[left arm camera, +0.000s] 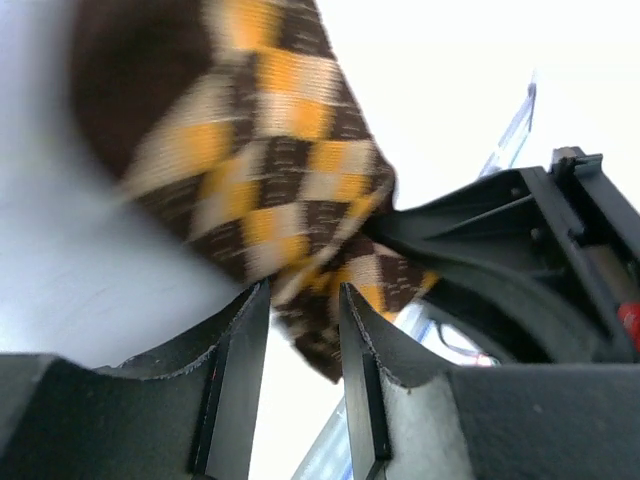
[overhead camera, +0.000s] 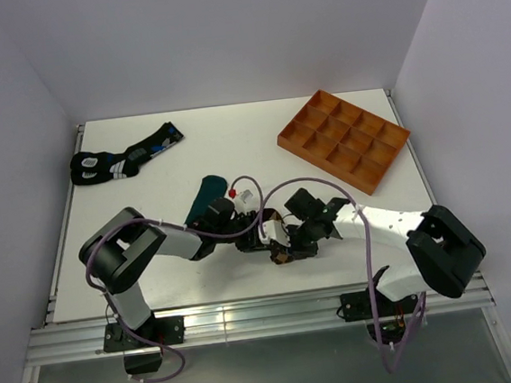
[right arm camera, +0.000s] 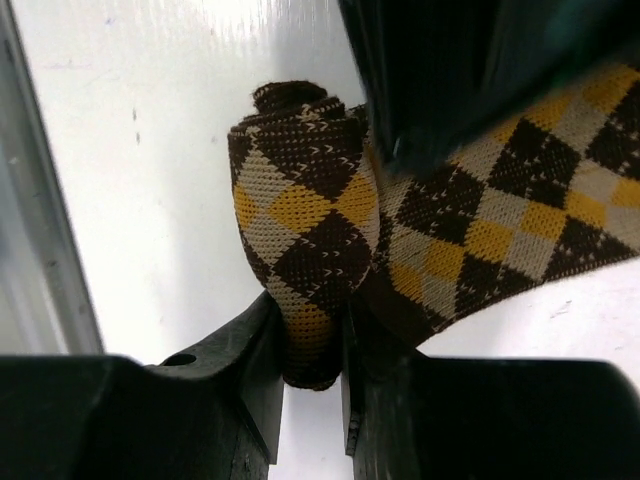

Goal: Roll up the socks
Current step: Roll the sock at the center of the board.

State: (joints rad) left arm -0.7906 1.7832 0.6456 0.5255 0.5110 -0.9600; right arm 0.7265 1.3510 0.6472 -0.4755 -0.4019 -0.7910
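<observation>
The brown, yellow and beige checkered sock lies partly rolled on the white table near the front edge, between both grippers. My right gripper is shut on the rolled end, pinching the roll between its fingers. My left gripper is open; a loose edge of the same sock hangs between its fingers, with a gap on one side. The dark teal sock lies just behind the left gripper. The right gripper faces the left one closely.
A pair of black socks with blue and white marks lies at the back left. An orange compartment tray sits at the back right. The table's metal front rail runs under the arm bases. White walls enclose three sides.
</observation>
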